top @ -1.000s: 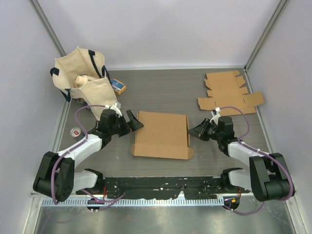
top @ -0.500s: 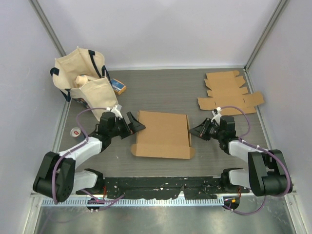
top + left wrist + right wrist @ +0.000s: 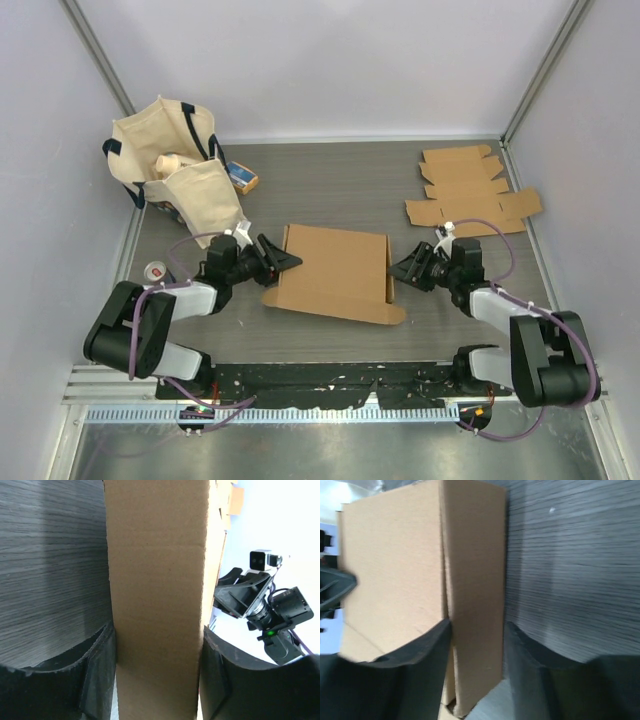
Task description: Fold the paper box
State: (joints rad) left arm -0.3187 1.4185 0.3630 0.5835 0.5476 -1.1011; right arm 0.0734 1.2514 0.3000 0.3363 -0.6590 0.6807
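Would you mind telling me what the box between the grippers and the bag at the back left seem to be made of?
The paper box looks like matte brown corrugated cardboard: faint ribbing and crisp fold creases show. The bag is probably unbleached canvas or cotton, judging by its cream colour and soft, slumped folds.

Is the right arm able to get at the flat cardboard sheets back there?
Probably yes: the right gripper, jaws open, straddles the box edge, and only bare table separates it from the flat cardboard sheets.
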